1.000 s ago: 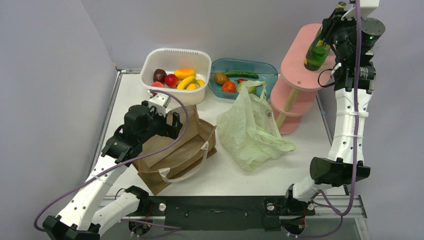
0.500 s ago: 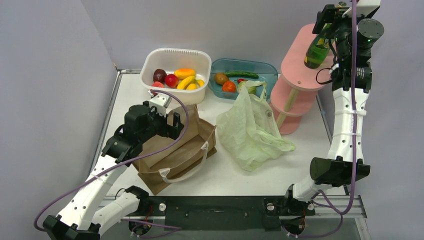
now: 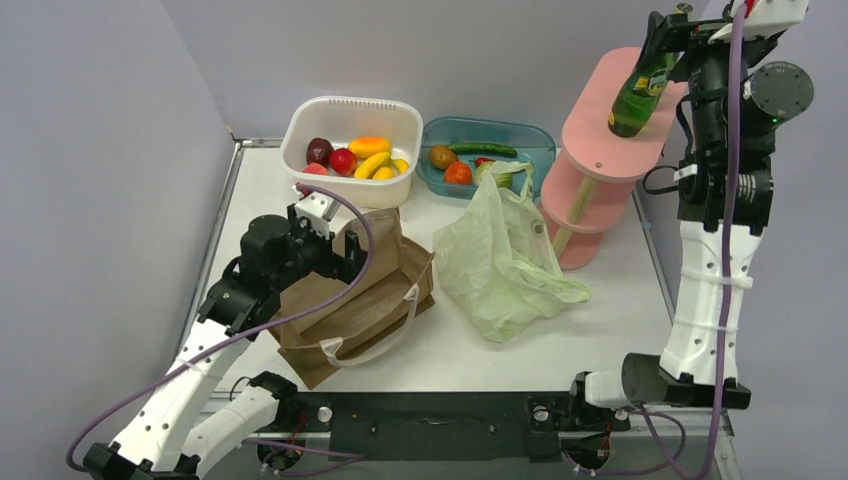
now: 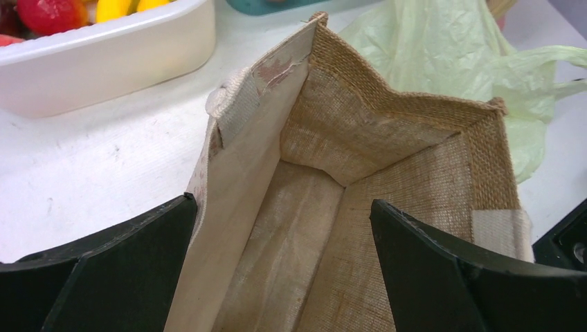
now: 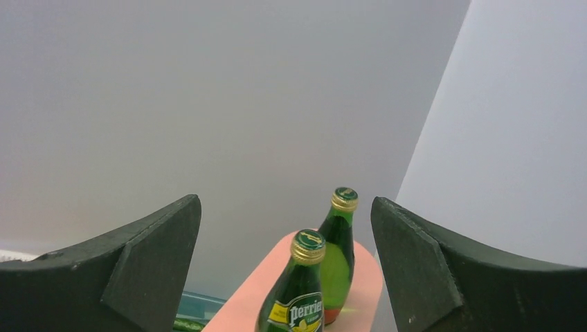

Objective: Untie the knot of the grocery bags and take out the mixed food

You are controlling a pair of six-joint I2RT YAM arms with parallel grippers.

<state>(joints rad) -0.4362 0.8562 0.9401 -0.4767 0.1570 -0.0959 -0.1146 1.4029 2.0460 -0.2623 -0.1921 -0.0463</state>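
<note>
Bags first: the brown bag (image 3: pixel 350 300) lies slumped on the desk (image 3: pixel 450 350) with its mouth turned up to the left tool (image 4: pixel 282 207). That tool's fingers are spread wide over the mouth and grip nothing. From the wrist view, what shows of the woven inside is bare, so I judge this bag emptied; the tool probably hovers there to check it or hold it open.

Just right of the brown bag the green plastic bag (image 3: pixel 495 260) lies limp and crumpled, its handles loose (no knot that I can make out). Whether anything is left in it I cannot tell.

Beyond the brown bag, fruit (image 3: pixel 355 155) sits in a white tub (image 3: pixel 350 105) and vegetables (image 3: pixel 465 160) in a teal tub (image 3: pixel 500 128), sorted by kind, it seems.

Farther right of the brown bag, and well above it, two green bottles (image 5: pixel 304 290) stand upright on the top shelf of a pink stand (image 3: pixel 600 130), likely kept high so the glass cannot roll. The right tool (image 5: pixel 285 202) hangs over them, fingers fully apart and empty, clear of both caps.
</note>
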